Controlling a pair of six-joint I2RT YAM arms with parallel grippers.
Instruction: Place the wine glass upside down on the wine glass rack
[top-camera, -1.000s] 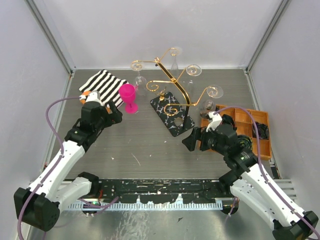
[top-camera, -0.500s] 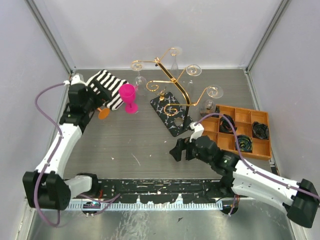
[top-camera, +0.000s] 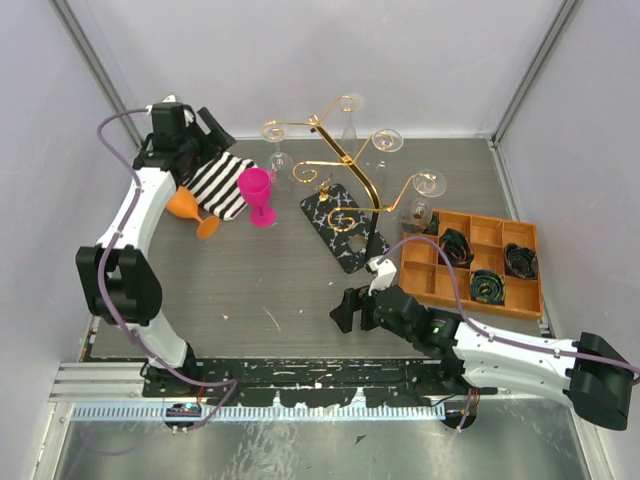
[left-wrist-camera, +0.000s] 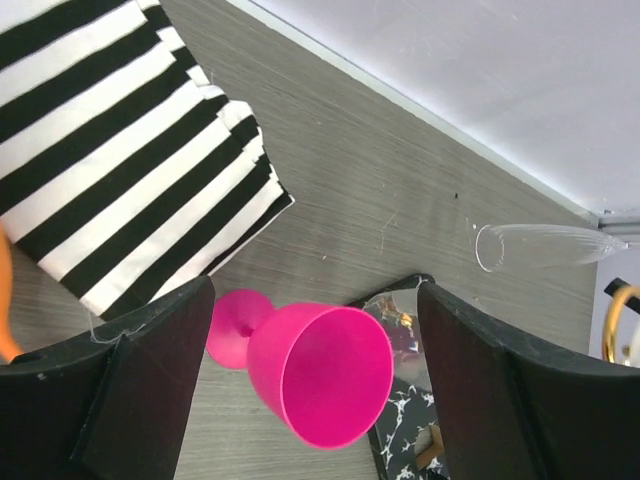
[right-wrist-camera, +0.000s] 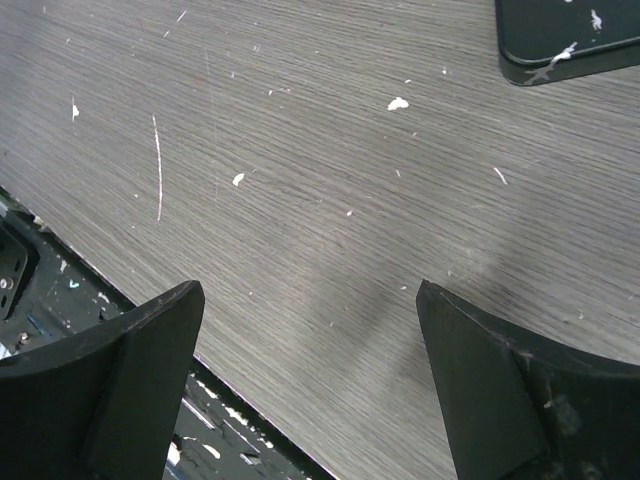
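Observation:
A pink wine glass (top-camera: 257, 193) stands upright on the table between a striped cloth (top-camera: 215, 178) and the wine glass rack (top-camera: 343, 226), a gold wire stand on a black marbled base. My left gripper (top-camera: 212, 134) hovers open above the cloth's far corner, well behind the glass. In the left wrist view the pink wine glass (left-wrist-camera: 320, 372) shows between the spread fingers (left-wrist-camera: 140, 390) of the left gripper (left-wrist-camera: 315, 295), farther off and untouched. My right gripper (top-camera: 346, 310) is open low over the front middle of the table. The right gripper (right-wrist-camera: 310, 295) holds nothing.
Clear glasses (top-camera: 279, 160) hang upside down from the rack's gold arms. An orange glass (top-camera: 190, 208) lies on its side at the cloth's left edge. An orange compartment tray (top-camera: 430, 275) with dark coils sits at the right. The rack base corner (right-wrist-camera: 570, 35) shows beyond the right gripper.
My left arm has swung from beside the pink glass to the far back left, uncovering the orange glass. My right arm has dropped and reached left toward the front middle.

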